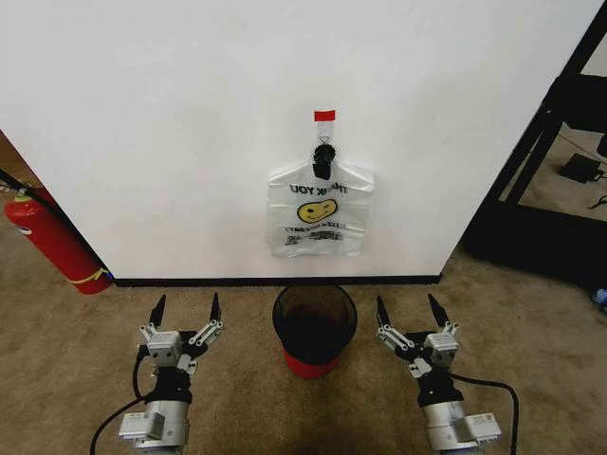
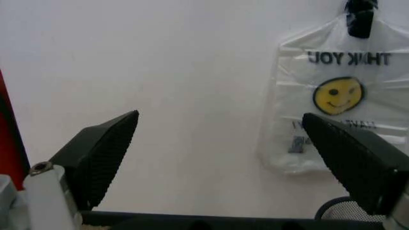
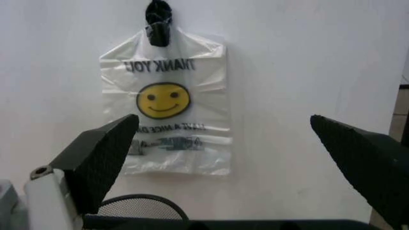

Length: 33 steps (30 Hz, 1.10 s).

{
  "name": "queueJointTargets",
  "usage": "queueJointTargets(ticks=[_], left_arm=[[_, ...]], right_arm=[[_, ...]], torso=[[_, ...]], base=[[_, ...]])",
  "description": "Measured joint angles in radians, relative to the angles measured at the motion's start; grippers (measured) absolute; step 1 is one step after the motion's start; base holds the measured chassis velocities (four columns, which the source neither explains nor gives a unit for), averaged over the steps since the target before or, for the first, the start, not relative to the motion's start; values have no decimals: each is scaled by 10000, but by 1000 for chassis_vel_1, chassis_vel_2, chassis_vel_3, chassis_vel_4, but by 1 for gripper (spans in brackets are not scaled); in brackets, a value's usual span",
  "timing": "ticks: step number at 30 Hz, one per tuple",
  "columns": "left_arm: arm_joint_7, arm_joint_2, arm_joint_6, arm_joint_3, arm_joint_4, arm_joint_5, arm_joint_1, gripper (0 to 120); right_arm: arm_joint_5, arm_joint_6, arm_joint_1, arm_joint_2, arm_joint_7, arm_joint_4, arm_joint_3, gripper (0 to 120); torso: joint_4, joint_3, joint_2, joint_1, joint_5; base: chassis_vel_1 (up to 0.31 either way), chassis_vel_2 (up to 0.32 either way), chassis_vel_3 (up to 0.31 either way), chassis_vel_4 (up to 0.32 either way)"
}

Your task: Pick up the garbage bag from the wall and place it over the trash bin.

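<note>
The garbage bag (image 1: 320, 210) hangs flat on the white wall (image 1: 190, 123) from a black hook (image 1: 323, 159) under a red tape strip (image 1: 324, 115). It is thin white plastic with a yellow smiley face and mirrored "THANK YOU" print, also seen as the bag (image 2: 332, 100) and the bag (image 3: 167, 112). Directly below it stands the trash bin (image 1: 314, 327), black mesh with a red base. My left gripper (image 1: 187, 310) is open low on the bin's left. My right gripper (image 1: 411, 310) is open on its right. Both point at the wall, well short of the bag.
A red fire extinguisher (image 1: 52, 242) leans at the wall's left end. A black baseboard (image 1: 275, 281) runs along the wall's foot. A black rack (image 1: 560, 171) stands beyond the wall's right corner. Brown carpet (image 1: 85, 351) lies around the bin.
</note>
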Motion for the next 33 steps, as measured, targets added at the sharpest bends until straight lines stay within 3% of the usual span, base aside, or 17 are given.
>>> queueJointTargets(ticks=[8,11,13,15,16,22,24,29,33], left_arm=[[-7,34,52,8,85,58,-95,100],[-19,274,192,186,221,54,-307,100],[-20,507,338,476,427,21,-621,100],[-23,579,364,576,548,-2,-598,100],[-23,579,364,576,548,-2,-598,100],[-27,450,466,607,616,83,-650,100],[-31,452,495,585,607,93,-656,100],[-36,508,480,448,639,141,-567,100],[-49,476,470,419,674,143,-585,100]], right_arm=[[2347,-566,1380,-1008,-466,-580,-176,100],[4357,-969,2065,-1750,-1097,-797,-75,100],[5809,-1354,2413,-2116,-1605,-837,120,100],[7286,-1972,3334,-2457,-1893,-1091,-48,100],[7286,-1972,3334,-2457,-1893,-1091,-48,100],[9409,-3052,6680,-2588,-1977,-2991,-1441,100],[9696,-3151,7280,-2556,-2001,-3581,-1799,100],[10141,-3318,9234,-2395,-2351,-5284,-2918,100],[10314,-3331,10163,-2149,-2468,-6136,-3182,100]], torso=[[0,0,-1,0,3],[11,1,0,0,4],[-13,0,0,0,-2],[-9,1,0,0,3],[-9,1,0,0,3],[9,1,-1,1,-4],[-1,3,-1,1,2],[5,2,-1,2,-1],[1,1,-1,1,-3]], base=[[0,0,0,0],[0,0,0,0],[0,0,0,0],[0,0,0,0],[0,0,0,0],[0,0,0,0],[0,0,0,0],[0,0,0,0],[0,0,0,0]])
